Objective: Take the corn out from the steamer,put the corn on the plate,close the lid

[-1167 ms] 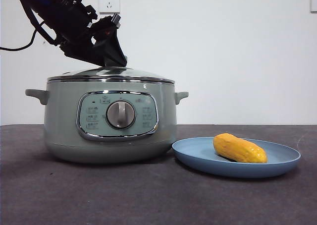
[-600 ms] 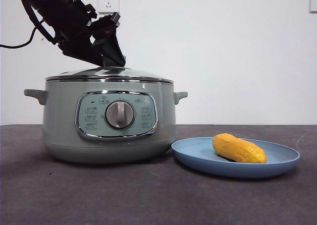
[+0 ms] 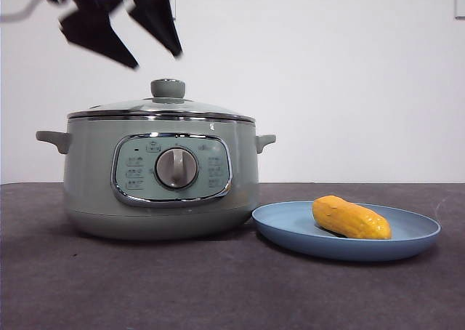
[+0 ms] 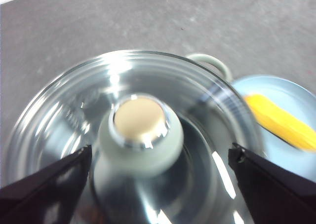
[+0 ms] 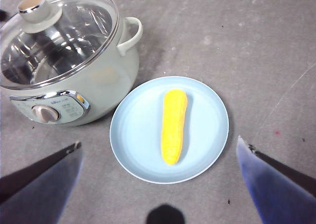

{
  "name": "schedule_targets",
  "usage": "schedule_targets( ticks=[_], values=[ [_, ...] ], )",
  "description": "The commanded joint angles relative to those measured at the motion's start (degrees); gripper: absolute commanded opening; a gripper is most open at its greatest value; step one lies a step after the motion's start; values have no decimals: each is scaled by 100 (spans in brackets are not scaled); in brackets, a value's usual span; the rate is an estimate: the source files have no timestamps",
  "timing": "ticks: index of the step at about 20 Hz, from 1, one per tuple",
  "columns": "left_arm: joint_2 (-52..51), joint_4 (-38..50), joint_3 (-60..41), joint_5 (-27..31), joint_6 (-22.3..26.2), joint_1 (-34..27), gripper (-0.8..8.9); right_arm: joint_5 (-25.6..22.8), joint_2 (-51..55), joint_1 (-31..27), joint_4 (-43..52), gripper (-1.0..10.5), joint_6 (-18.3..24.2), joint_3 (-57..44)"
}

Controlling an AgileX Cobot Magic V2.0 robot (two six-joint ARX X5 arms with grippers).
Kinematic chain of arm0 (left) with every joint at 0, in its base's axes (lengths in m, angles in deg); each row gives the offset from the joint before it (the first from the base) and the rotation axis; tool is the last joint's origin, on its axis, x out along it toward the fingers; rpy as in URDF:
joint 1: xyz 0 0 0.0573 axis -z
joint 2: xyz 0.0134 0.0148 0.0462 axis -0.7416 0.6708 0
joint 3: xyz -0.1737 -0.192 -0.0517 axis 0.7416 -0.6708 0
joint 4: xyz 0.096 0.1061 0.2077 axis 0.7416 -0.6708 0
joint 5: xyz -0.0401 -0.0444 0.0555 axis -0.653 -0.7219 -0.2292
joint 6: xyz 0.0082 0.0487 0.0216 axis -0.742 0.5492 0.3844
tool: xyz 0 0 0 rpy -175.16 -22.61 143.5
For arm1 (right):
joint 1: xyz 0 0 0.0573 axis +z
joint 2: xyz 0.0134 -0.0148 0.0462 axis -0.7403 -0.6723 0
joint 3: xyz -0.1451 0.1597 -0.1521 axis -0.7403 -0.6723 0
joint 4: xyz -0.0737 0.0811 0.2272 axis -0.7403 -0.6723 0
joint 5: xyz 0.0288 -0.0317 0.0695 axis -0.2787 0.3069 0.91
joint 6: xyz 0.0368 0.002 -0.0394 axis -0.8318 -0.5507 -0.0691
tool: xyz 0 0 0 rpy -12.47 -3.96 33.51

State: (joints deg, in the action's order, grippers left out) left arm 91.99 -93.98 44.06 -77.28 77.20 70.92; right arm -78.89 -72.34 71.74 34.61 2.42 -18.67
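Note:
The sage-green steamer (image 3: 87, 177) stands on the dark table with the glass lid (image 3: 200, 109) resting on it and the lid's knob (image 3: 168, 89) free. My left gripper (image 3: 156, 57) hangs open and empty just above the knob; the left wrist view shows its jaws spread on either side of the knob (image 4: 139, 130). The yellow corn (image 3: 351, 218) lies on the light-blue plate (image 3: 290, 232) to the right of the steamer. My right gripper (image 5: 158, 141) is open and empty, high above the plate (image 5: 133, 130) and the corn (image 5: 174, 125).
A steamer side handle (image 3: 265, 141) sticks out toward the plate, with a small gap between pot and plate. A wall socket on the white wall sits behind the left arm. Dark table (image 3: 218, 286) lies in front.
My left gripper has opened, let go of the lid knob and risen. The lid stays on the steamer with its knob now in plain view. Corn and plate have not moved.

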Motion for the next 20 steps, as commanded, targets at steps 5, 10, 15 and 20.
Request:
schedule_targets(
  ticks=[5, 10, 15, 20],
  values=[
    [-214, -3095, 1027, -57, -22, 11, 467, 459, -63, 7, -590, 563, 555, -50],
    [-214, -4271, 1187, -197, 142, 22, 435, 1058, -219, 7, -949, 545, 772, -50],
    [-214, -4234, 1189, -197, 225, 24, -6, 1054, -297, 7, -946, -5, 787, -50],
    [-214, -4142, 1189, -190, 282, 22, -4, 1019, -295, 7, -949, 1, 745, -50]
  ],
)
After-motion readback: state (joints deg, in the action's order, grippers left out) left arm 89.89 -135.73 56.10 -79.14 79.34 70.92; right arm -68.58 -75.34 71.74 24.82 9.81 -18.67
